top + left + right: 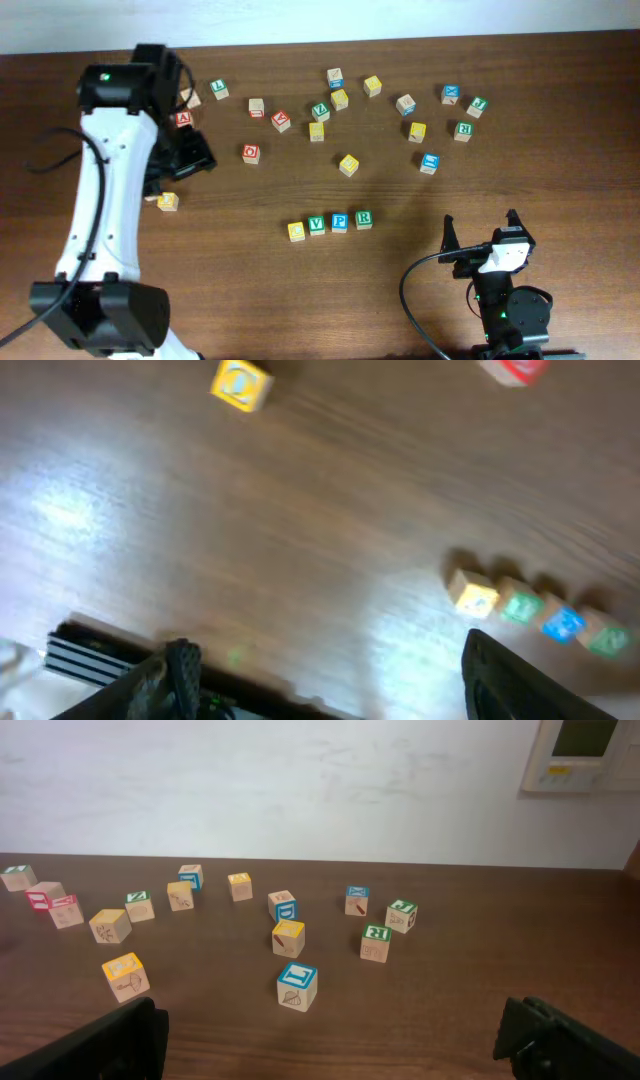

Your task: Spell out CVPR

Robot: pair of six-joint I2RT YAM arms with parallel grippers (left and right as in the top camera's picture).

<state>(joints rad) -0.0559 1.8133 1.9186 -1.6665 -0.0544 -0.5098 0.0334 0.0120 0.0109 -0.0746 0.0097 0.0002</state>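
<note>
Trouble from here is looking most likely to come from the left arm (105, 180), which is reaching over the left side of the worktop (560, 190) with loose blocks crowding it: a yellow block (168, 201) is sitting just beside the arm and a red block (182, 118) is lying close by its wrist. Any swing homeward, I judge, is risking a sweep through these, and a knocked block could be skidding toward the row (329, 224). The row is lying near the front middle of the worktop, four blocks touching or nearly so, its line climbing slightly to the right. V, P and R are reading clearly, while the letter on the first block (296, 231) is too small to confirm as C. If it is C, the spelling is looking finished, and a needless return to tidy the line is posing the other hazard, since one nudge would be breaking the order

The left gripper (328, 650) is hanging above bare wood, jaws spread wide and carrying nothing, with the row showing off to its lower right in the wrist view. The right gripper (480, 220) is sitting at the near right edge, well apart from every block, jaws likewise gaping and empty, its camera looking level across the scattered blocks (288, 937)
</note>
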